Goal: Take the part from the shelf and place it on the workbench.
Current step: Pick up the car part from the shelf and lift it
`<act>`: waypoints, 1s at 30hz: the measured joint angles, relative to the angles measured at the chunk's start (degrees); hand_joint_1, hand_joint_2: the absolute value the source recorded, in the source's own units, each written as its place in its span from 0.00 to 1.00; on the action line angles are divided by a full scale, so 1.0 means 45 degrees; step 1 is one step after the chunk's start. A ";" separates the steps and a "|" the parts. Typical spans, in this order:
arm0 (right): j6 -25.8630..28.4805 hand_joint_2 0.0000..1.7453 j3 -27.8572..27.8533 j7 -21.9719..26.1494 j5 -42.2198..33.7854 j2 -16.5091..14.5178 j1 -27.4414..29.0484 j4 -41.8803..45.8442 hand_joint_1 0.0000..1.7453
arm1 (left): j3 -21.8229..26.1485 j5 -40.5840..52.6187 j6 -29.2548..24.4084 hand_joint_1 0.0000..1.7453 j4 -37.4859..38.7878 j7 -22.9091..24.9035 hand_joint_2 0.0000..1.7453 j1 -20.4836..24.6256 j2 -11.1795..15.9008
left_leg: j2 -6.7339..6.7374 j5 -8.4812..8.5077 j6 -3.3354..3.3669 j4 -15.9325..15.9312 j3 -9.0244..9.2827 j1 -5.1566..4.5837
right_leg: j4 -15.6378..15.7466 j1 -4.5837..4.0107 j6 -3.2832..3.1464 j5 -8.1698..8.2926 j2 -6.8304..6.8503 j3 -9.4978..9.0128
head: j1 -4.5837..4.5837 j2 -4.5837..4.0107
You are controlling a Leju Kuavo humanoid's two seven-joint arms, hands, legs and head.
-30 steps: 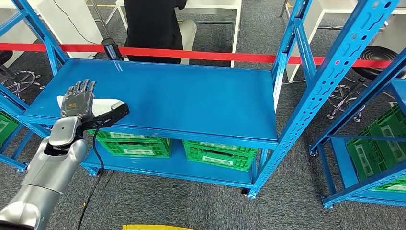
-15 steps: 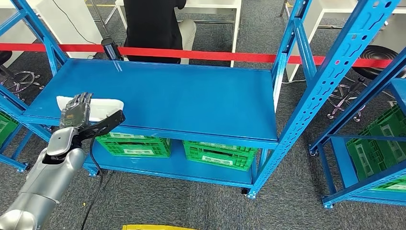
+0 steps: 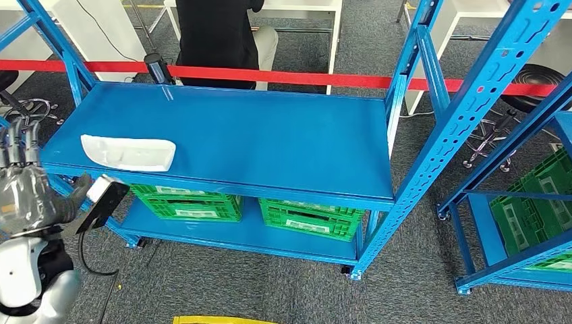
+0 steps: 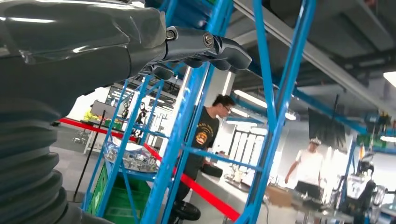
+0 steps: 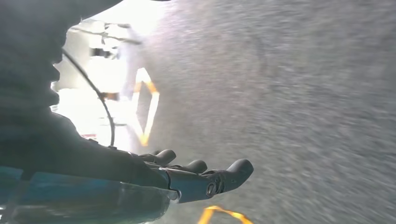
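On the blue shelf (image 3: 270,142), near its front left corner, the white part (image 3: 128,152) is lying flat, touching no hand. Off the shelf's left edge, the left hand (image 3: 23,196) is hovering with fingers extended upward and apart, grasping nothing; in the left wrist view the left hand (image 4: 140,42) is showing its fingers (image 4: 219,46) stretched out before blue uprights, with two people standing in the background. Beneath the top level, green crates (image 3: 249,209) are sitting on the lower shelf. Along the shelf's far edge, a red barrier tape (image 3: 283,77) is running across, and a seated person (image 3: 219,34) in dark clothing is showing behind it. Over blurred grey floor, the right hand (image 5: 196,177) is hanging released, fingers loosely extended and empty.
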State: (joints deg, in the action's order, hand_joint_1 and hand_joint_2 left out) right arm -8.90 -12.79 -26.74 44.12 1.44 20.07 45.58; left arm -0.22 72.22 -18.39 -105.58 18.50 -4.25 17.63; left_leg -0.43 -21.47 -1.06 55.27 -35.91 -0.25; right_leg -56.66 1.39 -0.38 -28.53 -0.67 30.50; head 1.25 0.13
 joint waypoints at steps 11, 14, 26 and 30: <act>-0.0799 1.00 -0.0265 -0.0034 0.0448 0.0341 0.1585 0.3672 0.00 | 0.0470 -0.1089 0.2299 0.00 -0.1629 0.0341 1.00 -0.2281 -0.0075 | -0.0001 -0.0063 0.0046 0.0004 0.0059 -0.0017 | 0.0009 0.0012 0.0023 -0.0039 0.0006 -0.0042 | -0.0002 0.0000; -0.0654 1.00 -0.0241 0.0008 0.0298 0.0464 0.1577 0.3719 0.00 | 0.0398 -0.1300 0.3073 0.00 -0.1444 0.0490 1.00 -0.2418 -0.0030 | -0.0001 -0.0059 0.0040 0.0012 0.0073 -0.0022 | 0.0009 0.0016 0.0025 -0.0038 0.0006 -0.0058 | -0.0001 0.0000; -0.0143 1.00 0.0477 0.0012 -0.0237 0.0985 0.1015 0.3118 0.00 | 0.0068 -0.1477 0.4883 0.00 -0.0556 0.0704 1.00 -0.2530 -0.0023 | 0.0000 -0.0068 0.0048 0.0024 0.0088 -0.0025 | 0.0020 0.0019 0.0029 -0.0042 0.0007 -0.0087 | -0.0002 0.0000; -0.0135 1.00 0.0572 0.0012 -0.0251 0.1054 0.0994 0.3021 0.00 | 0.0029 -0.1475 0.4904 0.00 -0.0390 0.0690 1.00 -0.2504 -0.0023 | 0.0001 -0.0068 0.0047 0.0024 0.0088 -0.0025 | 0.0020 0.0019 0.0029 -0.0042 0.0007 -0.0094 | -0.0004 0.0000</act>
State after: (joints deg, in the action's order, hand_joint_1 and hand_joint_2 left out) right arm -9.51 -10.22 -26.69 42.99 6.19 24.54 59.17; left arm -0.09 65.58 3.68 -107.34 21.60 -15.51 17.53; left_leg -0.43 -21.78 -0.85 55.38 -35.51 -0.36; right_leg -56.57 1.47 -0.25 -28.72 -0.64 30.07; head 1.24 0.13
